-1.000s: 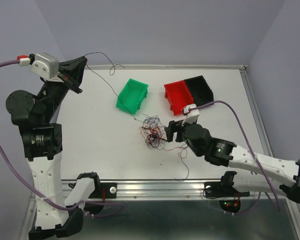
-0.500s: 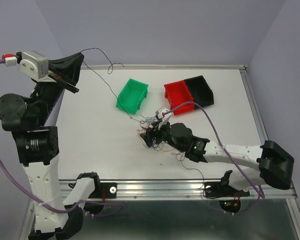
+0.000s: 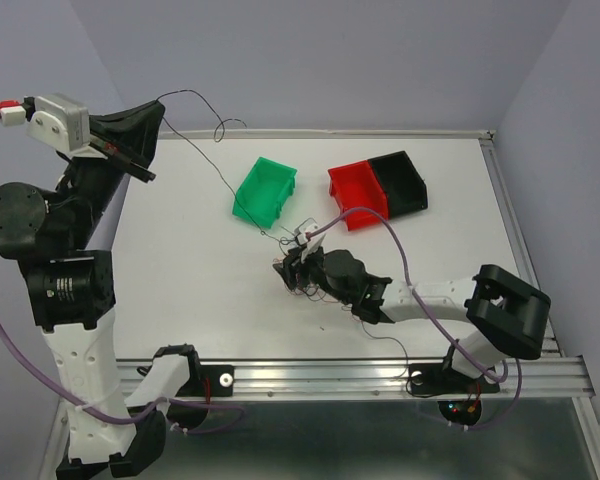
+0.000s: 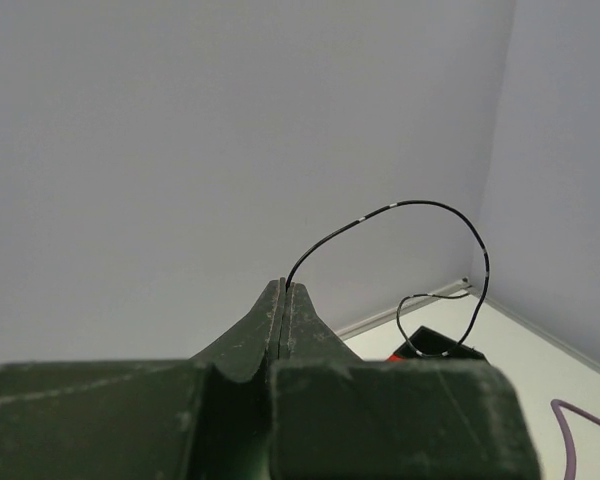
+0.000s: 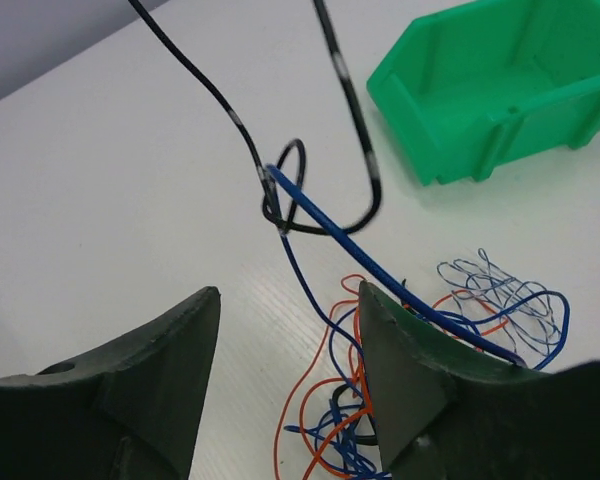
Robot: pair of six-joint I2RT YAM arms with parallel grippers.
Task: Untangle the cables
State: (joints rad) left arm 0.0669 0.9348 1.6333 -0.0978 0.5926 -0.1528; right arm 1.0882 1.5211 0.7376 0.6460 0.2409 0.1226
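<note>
The cables are a small ball of thin red, orange, blue and black wires [image 3: 302, 268] on the white table. One long black wire [image 3: 212, 170] runs from the ball up to my left gripper [image 3: 156, 108], which is raised at the far left and shut on its end [image 4: 284, 285]. The wire curls beyond the fingers [image 4: 420, 204]. My right gripper [image 3: 292, 264] sits low over the ball with its jaws open [image 5: 290, 290]. Between and past its fingers lie a blue wire [image 5: 380, 270], orange loops [image 5: 320, 400] and a knotted black loop [image 5: 365, 150].
A green bin [image 3: 265, 190] stands just behind the ball and also shows in the right wrist view [image 5: 500, 80]. A red bin [image 3: 355, 195] and a black bin [image 3: 400, 180] stand side by side at the back right. A loose strand [image 3: 375, 325] lies near the front rail.
My right arm has swung left and down onto the wire ball. My left gripper has moved slightly up and left, pulling the black wire with it.
</note>
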